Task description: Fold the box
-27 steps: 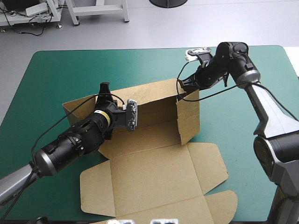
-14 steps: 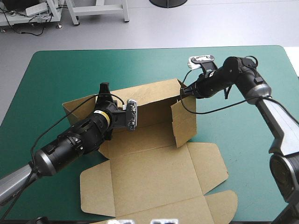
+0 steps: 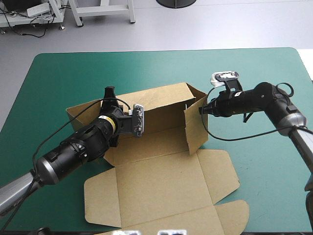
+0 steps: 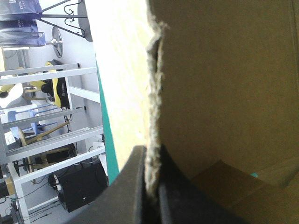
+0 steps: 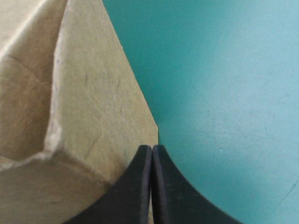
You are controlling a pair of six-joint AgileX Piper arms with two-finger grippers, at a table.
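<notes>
L black gripper (image 3: 108, 92) clamps rear wall (image 3: 161, 100) of brown cardboard box (image 3: 161, 186); R black gripper (image 3: 202, 110), fingers together, empty, touches side wall (image 3: 197, 127) at its 9 o'clock.

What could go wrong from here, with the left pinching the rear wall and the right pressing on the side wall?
1. The right gripper, shut, meets the side wall with its tip only, near that wall's edge. It may slip off, and the wall could swing out.
2. The left gripper pinches just the top edge of the rear wall. A hard push might buckle the board or slide the box.
</notes>
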